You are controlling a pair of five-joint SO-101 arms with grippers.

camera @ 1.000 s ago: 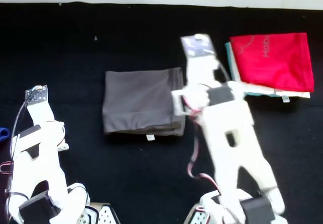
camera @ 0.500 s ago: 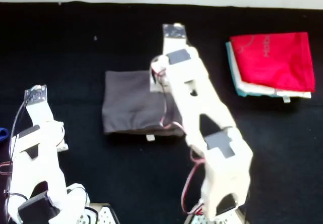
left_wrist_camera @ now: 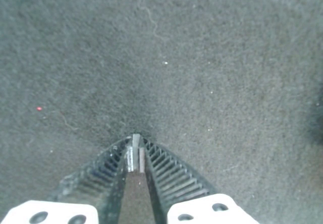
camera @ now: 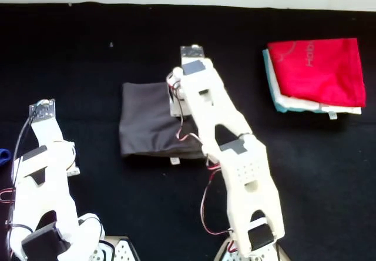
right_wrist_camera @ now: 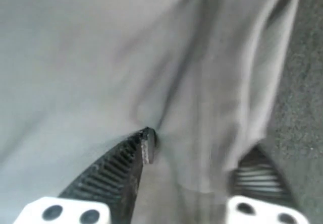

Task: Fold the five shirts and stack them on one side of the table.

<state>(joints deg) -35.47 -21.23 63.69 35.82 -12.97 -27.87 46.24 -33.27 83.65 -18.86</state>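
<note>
Fully extended, the right arm [camera: 226,137] leans over the grey shirt [camera: 147,120].

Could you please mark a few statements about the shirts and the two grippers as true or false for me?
1. The left gripper is shut over bare black tabletop. True.
2. The red shirt lies beneath the gray shirt. False: it tops a stack at the table's side, apart from the gray shirt.
3. The right gripper is open, astride a fold of the gray shirt. True.
4. The gray shirt is spread out flat, unfolded. False: it is a folded rectangle lying mid-table.
</note>
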